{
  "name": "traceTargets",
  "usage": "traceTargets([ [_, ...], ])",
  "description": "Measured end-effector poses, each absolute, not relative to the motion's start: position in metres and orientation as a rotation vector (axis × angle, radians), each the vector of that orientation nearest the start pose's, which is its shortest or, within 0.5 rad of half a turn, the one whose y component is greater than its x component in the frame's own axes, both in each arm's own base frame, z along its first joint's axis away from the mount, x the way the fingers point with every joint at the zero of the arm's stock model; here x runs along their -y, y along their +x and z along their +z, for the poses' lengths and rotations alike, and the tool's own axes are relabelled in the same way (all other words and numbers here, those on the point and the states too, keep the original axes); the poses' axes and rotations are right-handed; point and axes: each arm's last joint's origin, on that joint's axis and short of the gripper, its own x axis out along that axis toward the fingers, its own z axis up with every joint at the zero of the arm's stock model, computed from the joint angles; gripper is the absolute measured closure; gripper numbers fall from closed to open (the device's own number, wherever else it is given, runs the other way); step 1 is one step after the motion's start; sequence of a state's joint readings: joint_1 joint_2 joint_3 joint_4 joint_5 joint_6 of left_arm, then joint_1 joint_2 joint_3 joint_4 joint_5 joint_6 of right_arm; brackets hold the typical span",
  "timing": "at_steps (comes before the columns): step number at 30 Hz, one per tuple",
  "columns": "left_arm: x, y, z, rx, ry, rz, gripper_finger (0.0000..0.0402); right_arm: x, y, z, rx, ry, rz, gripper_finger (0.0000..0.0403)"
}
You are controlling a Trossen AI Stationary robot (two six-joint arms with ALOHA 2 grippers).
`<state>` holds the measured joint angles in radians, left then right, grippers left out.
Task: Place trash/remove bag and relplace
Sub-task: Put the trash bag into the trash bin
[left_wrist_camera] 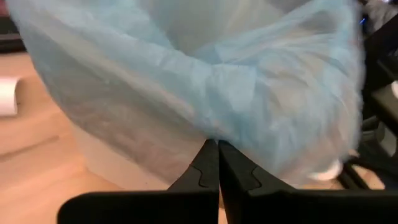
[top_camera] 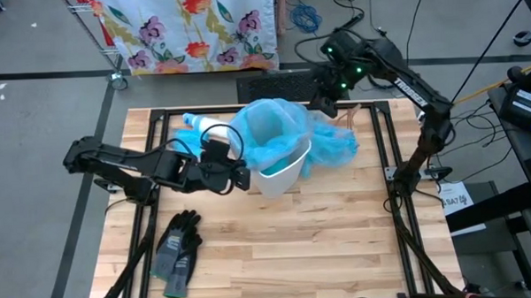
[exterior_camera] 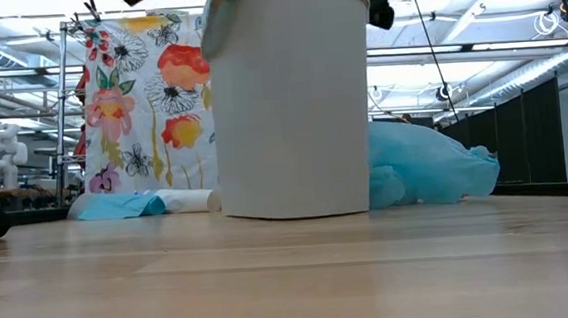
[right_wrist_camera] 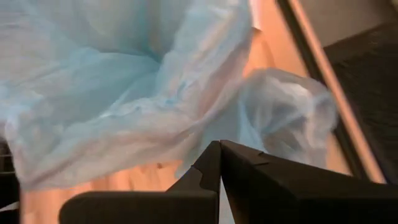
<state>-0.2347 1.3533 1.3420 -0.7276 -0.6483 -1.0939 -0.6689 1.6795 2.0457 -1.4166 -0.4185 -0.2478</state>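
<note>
the white plastic waste bin (top_camera: 280, 177) stands mid-table in the high view, lined with a thin light-blue plastic bag (top_camera: 269, 122) whose loose folds spill over the rim toward the right. the left gripper (left_wrist_camera: 218, 147) has its jaws pressed together on the bag's edge at the bin's left side, and the right gripper (right_wrist_camera: 220, 147), jaws pinched tight too, nips the film at the upper right rim. dark grey gloves (top_camera: 178, 252) lie lower left; no trash shows.

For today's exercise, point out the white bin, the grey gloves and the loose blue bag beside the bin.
White bin (exterior_camera: 291, 108): low view, front wall.
Grey gloves (top_camera: 178, 252): high view, palm.
Loose blue bag (top_camera: 333, 145): high view, crumpled middle.
</note>
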Motion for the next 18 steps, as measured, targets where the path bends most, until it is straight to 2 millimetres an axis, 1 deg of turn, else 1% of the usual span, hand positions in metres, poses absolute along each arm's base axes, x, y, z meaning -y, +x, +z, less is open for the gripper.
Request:
traceTargets([
  [4,0.048,0.270,0.363,-0.357,-0.692,0.727,0.0402,0.177,0.239,0.431,-0.939,0.291,-0.189,0.0403],
  [9,0.049,0.267,0.365,-0.372,-0.680,0.731,0.0402,0.172,0.230,0.440,-0.912,0.279,-0.199,0.0403],
  [15,0.058,0.263,0.369,-0.395,-0.660,0.707,0.0402,0.171,0.229,0.442,-0.897,0.274,-0.201,0.0403],
  [18,0.062,0.261,0.375,-0.382,-0.653,0.700,0.0402,0.169,0.231,0.442,-0.899,0.256,-0.182,0.0403],
])
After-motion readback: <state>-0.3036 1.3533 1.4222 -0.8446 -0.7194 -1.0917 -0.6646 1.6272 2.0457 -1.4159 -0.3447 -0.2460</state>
